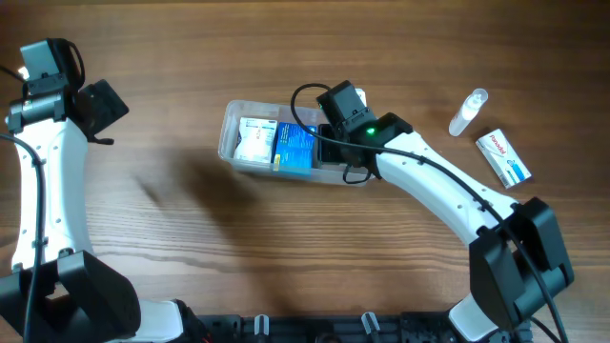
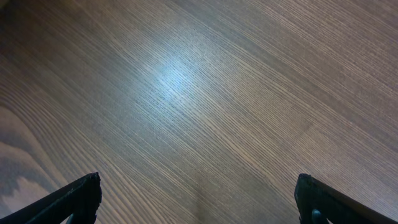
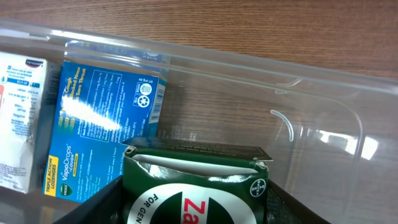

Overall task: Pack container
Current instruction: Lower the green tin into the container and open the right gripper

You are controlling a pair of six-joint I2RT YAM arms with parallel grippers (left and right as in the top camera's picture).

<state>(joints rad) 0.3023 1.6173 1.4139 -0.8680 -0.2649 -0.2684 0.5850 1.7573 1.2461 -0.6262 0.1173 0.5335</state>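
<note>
Right fingers [image 3: 99, 200] half-closed around the green box [image 3: 193, 186], poised over the container's [image 3: 311, 81] free 3 o'clock end beside the blue box [image 3: 99, 130], while left fingers [image 2: 74, 199] gape empty.

The green box [image 3: 193, 186] runs off the bottom edge of the right wrist view, its red lettering cut short. Overhead, the right gripper [image 1: 329, 143] covers the container's [image 1: 226, 133] right end.

The right pincer [image 3: 194, 204] has black fingers [image 3: 93, 200], and between them is a dark green box [image 3: 186, 186] lettered white and red. Ahead of it, inside the clear colourless container [image 3: 323, 93], stand a bright blue box [image 3: 102, 134] and, further left, a white box [image 3: 15, 118]. The table [image 3: 249, 37] is brown, wood-grained.
</note>
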